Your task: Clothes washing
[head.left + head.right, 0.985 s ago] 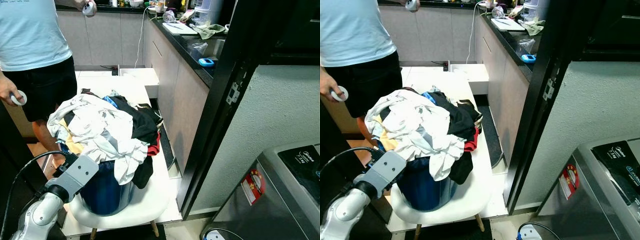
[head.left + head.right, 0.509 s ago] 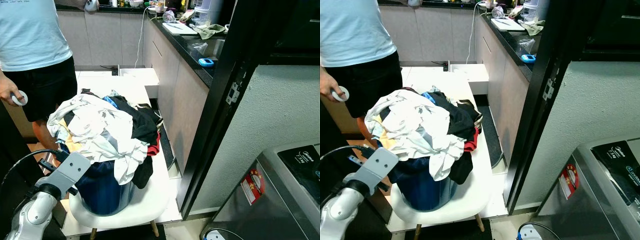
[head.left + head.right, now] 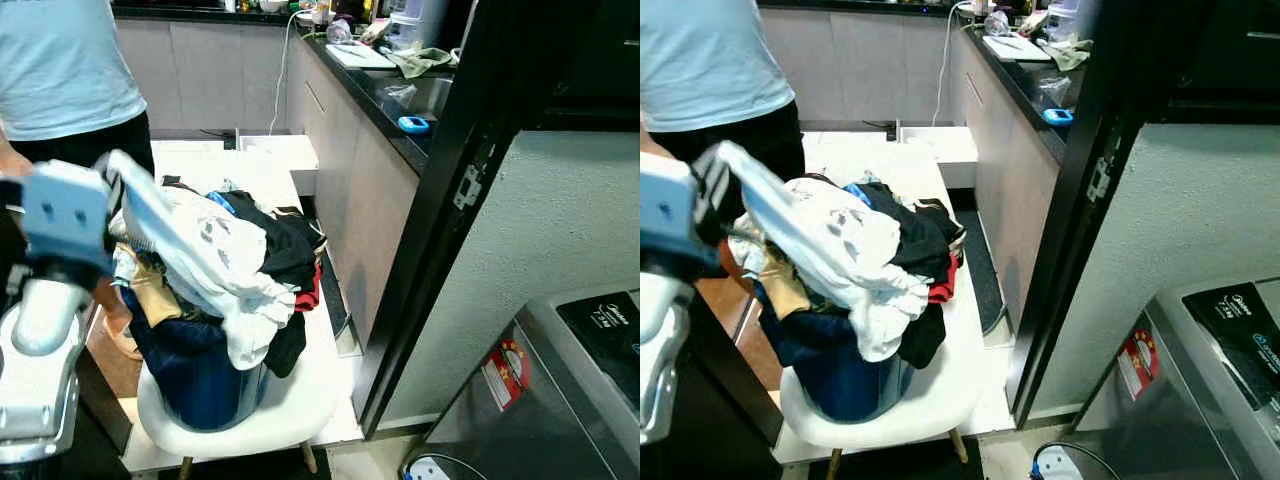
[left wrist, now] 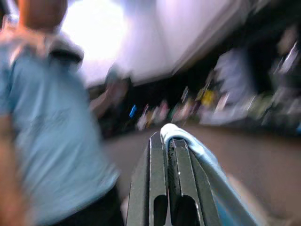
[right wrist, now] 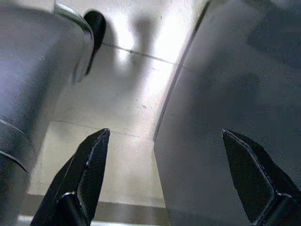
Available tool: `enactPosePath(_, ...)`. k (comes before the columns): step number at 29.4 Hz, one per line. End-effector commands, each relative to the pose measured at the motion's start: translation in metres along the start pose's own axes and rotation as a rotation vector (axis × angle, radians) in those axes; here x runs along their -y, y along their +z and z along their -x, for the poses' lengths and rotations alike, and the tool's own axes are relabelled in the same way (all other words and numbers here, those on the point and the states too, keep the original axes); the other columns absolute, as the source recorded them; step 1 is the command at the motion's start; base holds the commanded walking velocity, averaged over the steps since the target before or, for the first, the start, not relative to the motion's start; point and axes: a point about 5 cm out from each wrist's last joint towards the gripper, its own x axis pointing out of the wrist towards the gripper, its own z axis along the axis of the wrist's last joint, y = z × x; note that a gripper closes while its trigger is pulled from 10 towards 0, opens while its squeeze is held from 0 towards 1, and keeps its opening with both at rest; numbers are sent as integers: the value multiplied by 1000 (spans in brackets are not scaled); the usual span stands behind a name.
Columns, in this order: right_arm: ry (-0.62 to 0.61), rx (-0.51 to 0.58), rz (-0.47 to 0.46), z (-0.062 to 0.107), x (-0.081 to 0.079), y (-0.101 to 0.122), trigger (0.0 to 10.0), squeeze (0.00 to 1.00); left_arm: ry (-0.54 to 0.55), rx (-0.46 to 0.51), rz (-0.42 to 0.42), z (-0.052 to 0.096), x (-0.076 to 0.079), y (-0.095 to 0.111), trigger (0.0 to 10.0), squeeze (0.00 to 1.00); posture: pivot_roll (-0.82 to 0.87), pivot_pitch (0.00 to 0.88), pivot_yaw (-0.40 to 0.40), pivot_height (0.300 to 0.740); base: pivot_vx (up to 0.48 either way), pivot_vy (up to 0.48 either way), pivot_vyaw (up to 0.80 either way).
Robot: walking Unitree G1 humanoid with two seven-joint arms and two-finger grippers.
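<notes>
Clenched: left gripper (image 4: pixel 167 136) jaws pinched together on a fold of the white garment (image 3: pixel 205 240), fabric draped over the fingertip, view blurred. Right gripper (image 5: pixel 167 176) jaws spread wide, holding nothing, hanging over pale floor tiles (image 5: pixel 127 99) beside a grey panel. From the head cameras, the left arm (image 3: pixel 45 290) is raised at the left side of the laundry basket (image 3: pixel 200 375), and the white garment runs taut from the gripper down into the clothes pile (image 3: pixel 255 255). Pile is heaped above the basket's rim: white pieces on top, black items toward the right side, a red piece (image 3: pixel 308 295) hanging over the right edge, a tan piece (image 3: pixel 155 290) at the left. Blue basket sits on a white chair (image 3: pixel 290 400), roughly centred on the seat. Grey washing machine (image 3: pixel 560 390) sits at lower right, well apart from the chair, past a black door frame (image 3: pixel 440 210). Farther back, a person in a light blue shirt (image 3: pixel 65 60) stands just behind the left arm. Kitchen counter (image 3: pixel 385 95) runs along the right, with a blue object (image 3: pixel 412 124) near its front edge and clutter at the far end.
</notes>
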Motion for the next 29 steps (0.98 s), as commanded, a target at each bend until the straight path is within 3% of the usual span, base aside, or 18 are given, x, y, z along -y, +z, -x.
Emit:
enactPosePath(1,-4,10,-10,0,0,2,10000,0,-20,22,71,-2,5,6,0,0,35,0,-86,740,0,0,0)
enactPosePath(5,-4,16,-21,0,-1,3,10000,0,-50,70,205,-9,11,16,0,0,35,0,-85,740,0,0,0)
enactPosePath(6,-4,16,-21,0,-1,3,10000,0,-50,70,205,-9,11,16,0,0,35,0,-85,740,0,0,0)
enactPosePath(7,-3,17,-28,0,-1,3,10000,0,-68,88,271,-10,16,18,0,0,36,0,-83,740,0,0,0)
enactPosePath(8,-3,17,-28,0,-1,3,10000,0,-68,88,271,-10,16,18,0,0,36,0,-83,740,0,0,0)
enactPosePath(10,3,15,-32,-1,-3,2,10000,0,-100,110,369,-10,25,23,0,0,37,0,-81,740,0,0,-672)
enactPosePath(21,6,36,-67,-1,-5,7,10000,0,-218,74,436,-9,42,22,0,0,40,0,-78,740,0,0,-769)
enactPosePath(29,22,46,-86,-1,-7,9,10000,0,-274,104,489,-12,50,31,0,0,39,0,-76,740,0,0,-769)
